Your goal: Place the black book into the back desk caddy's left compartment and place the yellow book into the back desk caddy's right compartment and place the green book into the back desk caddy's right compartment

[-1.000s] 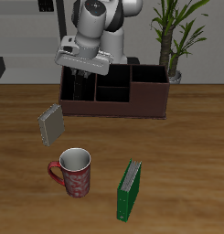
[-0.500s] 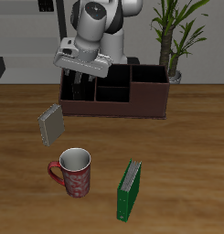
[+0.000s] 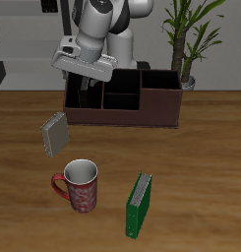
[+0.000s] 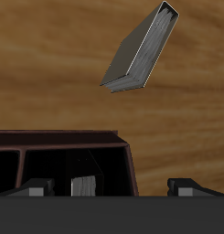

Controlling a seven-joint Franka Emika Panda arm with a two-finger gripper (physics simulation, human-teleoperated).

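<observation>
The dark brown desk caddy (image 3: 142,110) stands at the back of the table. My gripper (image 3: 90,91) hangs open and empty just above the caddy's end compartment. In the wrist view the gripper (image 4: 112,188) has its fingertips (image 4: 36,189) wide apart. Between them a book (image 4: 83,187) stands upright inside that compartment of the caddy (image 4: 68,139). It is dark and largely hidden in the exterior view. A greyish book (image 3: 55,135) stands tilted on the table in front of the caddy; it also shows in the wrist view (image 4: 141,50). The green book (image 3: 140,205) stands near the table's front edge.
A red patterned mug (image 3: 79,185) stands between the greyish book and the green book. A potted plant (image 3: 186,44) stands behind the caddy's other end. The caddy's other compartments (image 3: 159,96) look empty.
My gripper has risen a little from the caddy's end compartment, open, leaving the book standing inside. Nothing else has moved.
</observation>
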